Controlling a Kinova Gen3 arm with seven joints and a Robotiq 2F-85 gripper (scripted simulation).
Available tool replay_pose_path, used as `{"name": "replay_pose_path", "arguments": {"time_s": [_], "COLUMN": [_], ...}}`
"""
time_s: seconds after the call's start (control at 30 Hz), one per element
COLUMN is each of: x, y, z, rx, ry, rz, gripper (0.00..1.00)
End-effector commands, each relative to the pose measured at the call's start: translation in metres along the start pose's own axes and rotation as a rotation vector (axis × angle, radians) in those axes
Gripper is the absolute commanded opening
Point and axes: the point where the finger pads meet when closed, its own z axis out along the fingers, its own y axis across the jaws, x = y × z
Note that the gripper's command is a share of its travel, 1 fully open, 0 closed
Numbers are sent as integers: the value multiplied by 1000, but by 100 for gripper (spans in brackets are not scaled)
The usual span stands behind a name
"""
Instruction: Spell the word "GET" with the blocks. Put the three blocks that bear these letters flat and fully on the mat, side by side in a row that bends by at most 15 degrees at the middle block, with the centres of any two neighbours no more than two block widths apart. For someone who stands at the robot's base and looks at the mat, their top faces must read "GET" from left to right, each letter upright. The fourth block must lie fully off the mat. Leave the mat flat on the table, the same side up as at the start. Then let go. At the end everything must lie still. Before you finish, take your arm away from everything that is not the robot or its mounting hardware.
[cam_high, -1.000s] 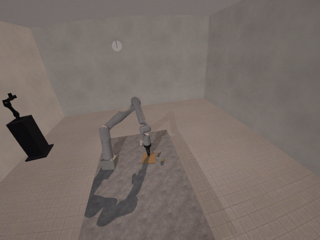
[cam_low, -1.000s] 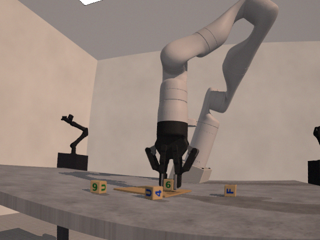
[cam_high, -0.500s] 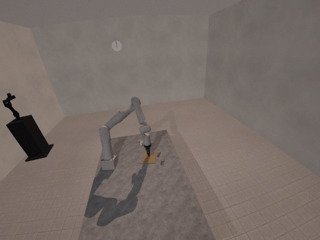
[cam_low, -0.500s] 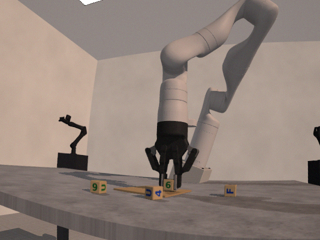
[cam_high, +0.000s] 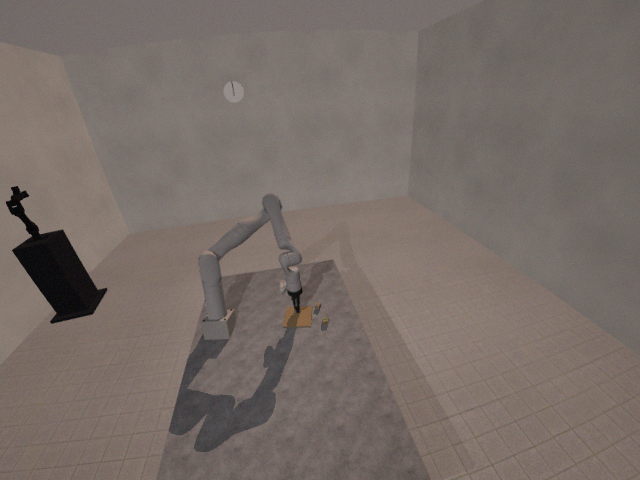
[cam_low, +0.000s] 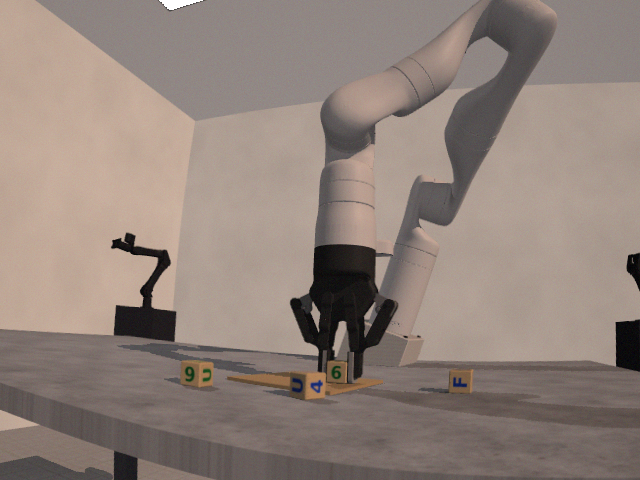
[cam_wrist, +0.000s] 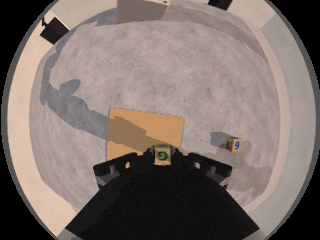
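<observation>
My gripper (cam_low: 337, 367) points straight down and is shut on a wooden block (cam_low: 336, 371) with a green "6" on its side; the block rests on or just above the orange mat (cam_low: 305, 381). In the wrist view the same block (cam_wrist: 162, 155) sits between the fingers at the mat's (cam_wrist: 146, 132) near edge, with a green letter on top. A block with blue "U" and "4" on its sides (cam_low: 308, 385) stands at the mat's front edge. A block with green "9" and "U" (cam_low: 196, 373) lies left, off the mat. A block with a blue "F" (cam_low: 460, 381) lies right, off the mat.
The robot base (cam_low: 392, 348) stands behind the mat. In the top view the mat (cam_high: 298, 316) lies mid-table with two blocks (cam_high: 317, 307) (cam_high: 325, 322) beside it. A black pedestal with a dark arm (cam_low: 144, 320) stands beyond the table.
</observation>
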Motion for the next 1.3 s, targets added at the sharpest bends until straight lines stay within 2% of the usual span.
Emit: {"name": "replay_pose_path", "arguments": {"time_s": [0.0,1.17,1.2,1.27], "x": [0,0,0,0], "y": [0,0,0,0], "z": [0,0,0,0], "rx": [0,0,0,0], "ry": [-1,-1,-1,-1], "rz": [0,0,0,0], "gripper": [21,21,25,25]}}
